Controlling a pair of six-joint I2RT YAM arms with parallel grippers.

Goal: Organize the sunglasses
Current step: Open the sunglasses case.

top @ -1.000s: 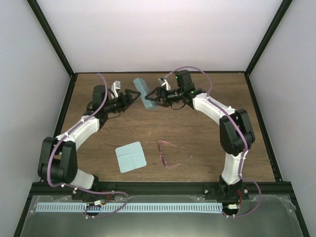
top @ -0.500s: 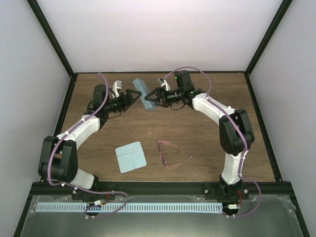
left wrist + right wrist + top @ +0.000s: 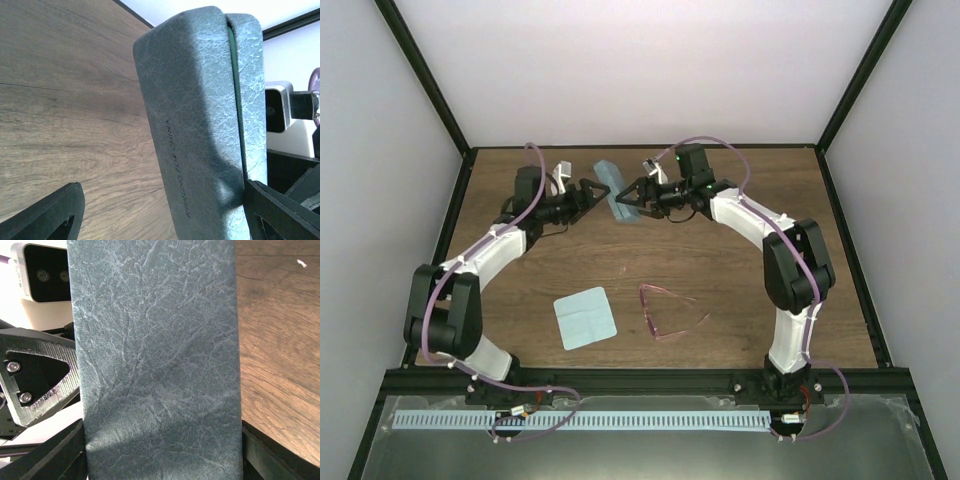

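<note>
On the table (image 3: 740,270), sunglasses (image 3: 670,312) appear only overhead; the case (image 3: 200,125) fills wrist views

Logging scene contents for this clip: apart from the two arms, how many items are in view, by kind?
sunglasses: 1
glasses case: 1
cloth: 1
Total: 3

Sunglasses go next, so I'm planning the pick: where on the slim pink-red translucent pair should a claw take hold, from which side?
Probably the front bar of the slim pink-red translucent sunglasses, seemingly their left edge, from straight above. They lie flat on the brown wooden table, thin all over, so a sideways claw finds little to pinch.
</note>
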